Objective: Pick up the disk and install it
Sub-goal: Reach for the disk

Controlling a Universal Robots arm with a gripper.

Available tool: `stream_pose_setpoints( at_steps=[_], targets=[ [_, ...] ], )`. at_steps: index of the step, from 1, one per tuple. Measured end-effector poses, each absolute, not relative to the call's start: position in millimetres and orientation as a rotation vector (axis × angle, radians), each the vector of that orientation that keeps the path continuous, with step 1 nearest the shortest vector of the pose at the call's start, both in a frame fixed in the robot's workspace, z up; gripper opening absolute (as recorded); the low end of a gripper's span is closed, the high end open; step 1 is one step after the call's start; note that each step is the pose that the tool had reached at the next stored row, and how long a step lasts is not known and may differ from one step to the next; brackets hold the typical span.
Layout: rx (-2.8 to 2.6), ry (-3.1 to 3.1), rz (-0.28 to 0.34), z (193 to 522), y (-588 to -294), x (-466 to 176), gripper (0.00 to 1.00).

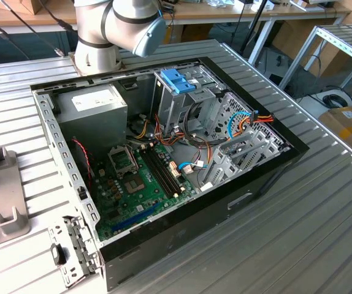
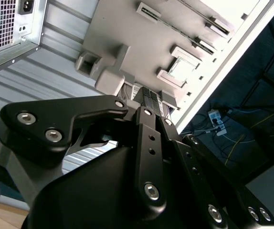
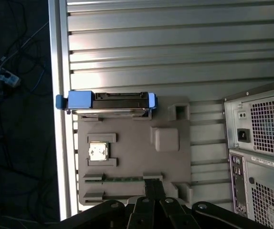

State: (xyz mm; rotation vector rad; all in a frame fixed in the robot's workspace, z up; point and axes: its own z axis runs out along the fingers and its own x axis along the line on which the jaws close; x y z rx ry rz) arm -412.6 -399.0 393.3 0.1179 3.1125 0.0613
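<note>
Tool [image 3: 154, 185]: closed and empty, hovering over one end of my grey holder plate [image 3: 132, 157] | disk [image 3: 109, 101]: standing on edge at the plate's far end | plate on slatted surface [image 3: 175, 47], near computer case [image 3: 258, 143]

You are in a robotics workshop: in the exterior view a ribbed metal bench [image 1: 323, 245] holds an opened computer case [image 1: 225, 208] at centre, wooden desks [image 1: 200, 13] across the top, cables [image 1: 333, 98] at upper right.
</note>
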Motion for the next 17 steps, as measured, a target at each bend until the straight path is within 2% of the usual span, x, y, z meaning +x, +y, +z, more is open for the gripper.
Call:
stream_pose_setpoints(
  at_steps=[17],
  targets=[
    [0.118,3.113,0.061,393.2,-398.9,-419.9,0.10]
  ],
)
